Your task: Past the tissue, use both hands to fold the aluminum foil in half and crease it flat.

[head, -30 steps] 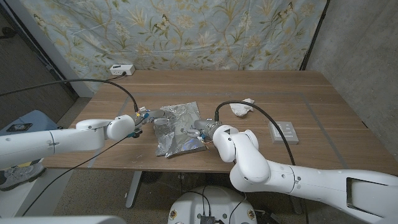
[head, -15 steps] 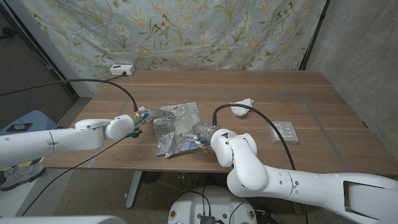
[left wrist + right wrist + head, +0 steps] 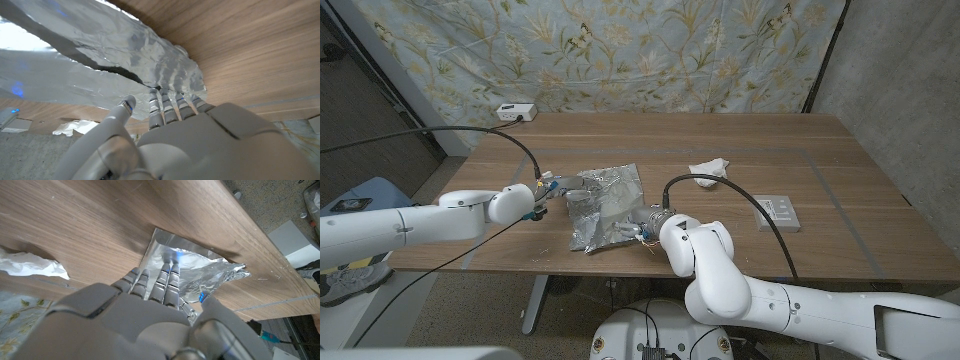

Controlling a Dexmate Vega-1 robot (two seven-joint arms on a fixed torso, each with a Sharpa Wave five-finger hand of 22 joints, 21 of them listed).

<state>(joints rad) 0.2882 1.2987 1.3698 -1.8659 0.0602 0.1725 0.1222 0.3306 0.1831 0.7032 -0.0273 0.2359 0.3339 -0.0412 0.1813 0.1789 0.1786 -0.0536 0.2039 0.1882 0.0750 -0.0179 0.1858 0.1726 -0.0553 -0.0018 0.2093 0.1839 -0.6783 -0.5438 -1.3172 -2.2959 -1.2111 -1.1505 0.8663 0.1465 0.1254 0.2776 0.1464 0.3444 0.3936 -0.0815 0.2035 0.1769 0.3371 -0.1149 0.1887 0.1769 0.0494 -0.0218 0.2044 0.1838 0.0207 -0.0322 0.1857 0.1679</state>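
The right hand [image 3: 642,226] is seen nearest the table's front edge in the head view, at the near right side of the aluminum foil [image 3: 602,205]. In the right wrist view its fingers [image 3: 161,282] are stretched out together and laid against the foil's [image 3: 192,270] surface; whether an edge is pinched under them cannot be told.

A little farther in, the crumpled foil is spread on the wooden table [image 3: 740,140] between the two hands, its near part lying lower and its far part raised in folds.

At the foil's left side the left hand [image 3: 563,187] is placed against the sheet. In the left wrist view its fingers [image 3: 172,102] are pushed into a crease of the foil [image 3: 90,55] while the thumb is set apart in front of the sheet; a firm grasp cannot be confirmed.

Beyond the foil, to the right, a white tissue [image 3: 709,172] is left crumpled on the wood, well apart from the sheet. A grey switch plate [image 3: 777,212] is seen near the right edge, and a small white box [image 3: 516,112] at the far left corner.
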